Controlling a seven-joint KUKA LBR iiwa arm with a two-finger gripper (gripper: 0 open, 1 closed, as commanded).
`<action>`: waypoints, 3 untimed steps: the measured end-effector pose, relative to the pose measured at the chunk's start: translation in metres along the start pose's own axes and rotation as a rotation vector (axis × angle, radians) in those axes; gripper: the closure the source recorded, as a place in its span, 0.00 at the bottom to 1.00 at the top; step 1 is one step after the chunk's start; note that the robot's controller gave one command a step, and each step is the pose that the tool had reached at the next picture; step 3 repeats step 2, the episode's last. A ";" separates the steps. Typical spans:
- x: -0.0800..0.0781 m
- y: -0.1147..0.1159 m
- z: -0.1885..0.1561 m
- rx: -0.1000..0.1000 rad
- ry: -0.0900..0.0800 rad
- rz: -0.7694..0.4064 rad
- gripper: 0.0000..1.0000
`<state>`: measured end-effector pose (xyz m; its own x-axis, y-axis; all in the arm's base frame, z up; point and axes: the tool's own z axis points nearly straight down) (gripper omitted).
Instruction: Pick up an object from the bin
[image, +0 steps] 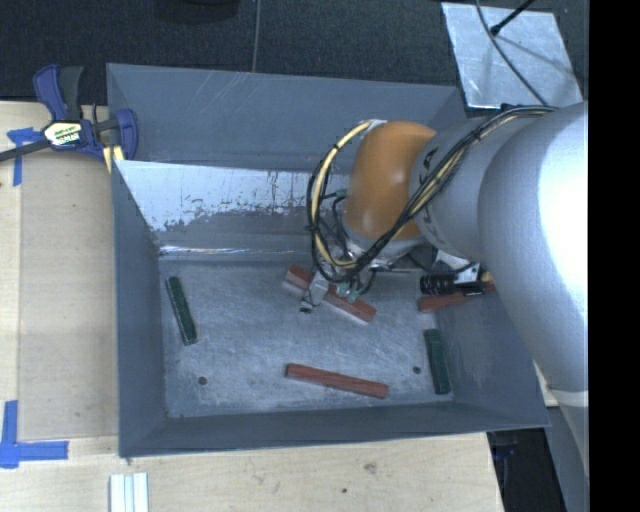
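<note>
The gripper (322, 293) is low in the bin (138, 330), a little behind the middle of the floor. It is under the orange cover (390, 180) and the cables (330, 215) of the wrist. It stands on, or just above, a reddish-brown bar (355, 309). This bar lies flat and slanted, with one end toward the back wall and the other toward the front right. The gripper hides a part of the bar near its back end, so we cannot tell if the gripper is released or clenched. For the same reason we cannot say that it holds the bar.

The other things lie singly on the floor, apart from each other. A long brown bar (336, 380) lies flat near the front wall, well apart from the gripper. A left green stick (181, 310), dark and thin, lies near the left wall and almost along it. A right green stick (437, 361) of the same kind lies near the front right corner. A reddish-brown bar lies on the right, partly hidden by a black part of the arm.
</note>
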<state>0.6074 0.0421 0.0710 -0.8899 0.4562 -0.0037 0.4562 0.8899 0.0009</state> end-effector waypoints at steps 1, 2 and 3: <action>-0.003 0.001 -0.084 -0.005 -0.006 -0.004 1.00; -0.005 0.001 -0.112 -0.003 -0.003 -0.008 1.00; -0.005 0.001 -0.112 -0.003 -0.003 -0.008 1.00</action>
